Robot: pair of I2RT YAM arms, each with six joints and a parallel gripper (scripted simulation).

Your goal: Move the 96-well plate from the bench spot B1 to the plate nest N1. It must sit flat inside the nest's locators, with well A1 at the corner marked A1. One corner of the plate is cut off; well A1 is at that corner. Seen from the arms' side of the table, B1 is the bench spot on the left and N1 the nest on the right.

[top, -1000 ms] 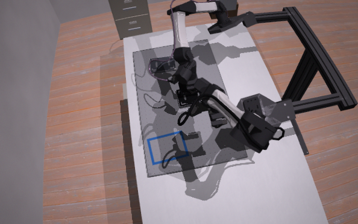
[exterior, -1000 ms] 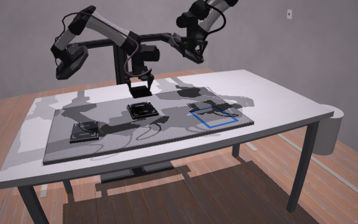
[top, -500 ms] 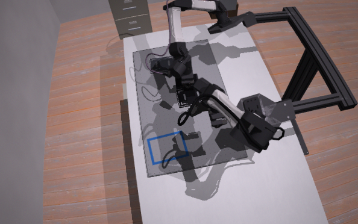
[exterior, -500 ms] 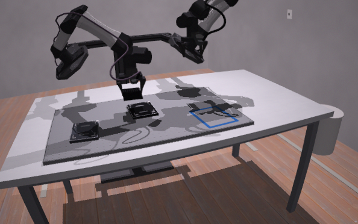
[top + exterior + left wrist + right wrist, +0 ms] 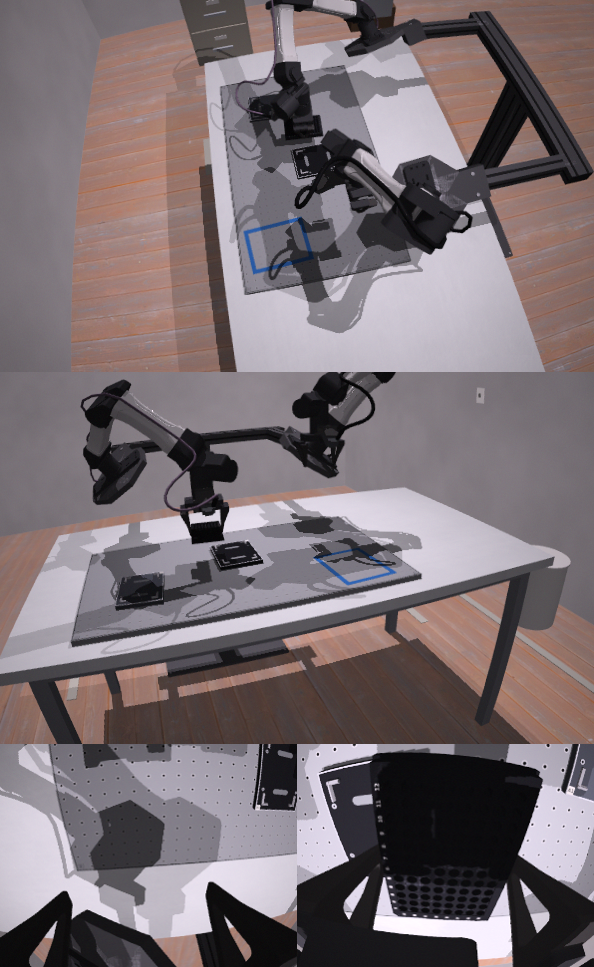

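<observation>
Top view: the R arm (image 5: 286, 37) reaches in over the perforated board (image 5: 265, 185), wrist bent down, w/ the 96-well plate (image 5: 316, 127) (image 5: 207, 533) (image 5: 442, 893) beneath its wrist, btwn 2 nests. The far-R nest (image 5: 257, 106) (image 5: 140, 592) (image 5: 582, 781) is partly hidden by the arm; the middle nest (image 5: 300, 170) (image 5: 236, 554) (image 5: 279, 776) (image 5: 347, 809) lies near the plate. The L arm (image 5: 372, 175) is folded well apart from the plate. Spot B1, the blue outline (image 5: 273, 225) (image 5: 372, 578), has no plate inside.

Ext. view: the R gripper (image 5: 303, 120) (image 5: 206, 519) (image 5: 447, 860) points down, its 2 fingers clamped on the plate, which hangs btwn them above the board, on the arms' side of the middle nest. The L gripper (image 5: 327, 184) (image 5: 334, 454) (image 5: 138, 889) hangs high above the table (image 5: 450, 527), farther toward the B1 side.

L wrist cam: 2 fingers spread wide w/ nothing btwn them; board edge and tabletop lie below, part of the middle nest at upper R of frame.

R wrist cam: 2 fingers grip opposite sides of the plate. Its wells face the cam, mostly in shadow, w/ nos. incl. 12, 11 and 10 legible along 1 edge. The plate overlaps the middle nest in view; the far-R nest, upper R, bears an A1 label. The plate's cut corner can't be made out for sure.
</observation>
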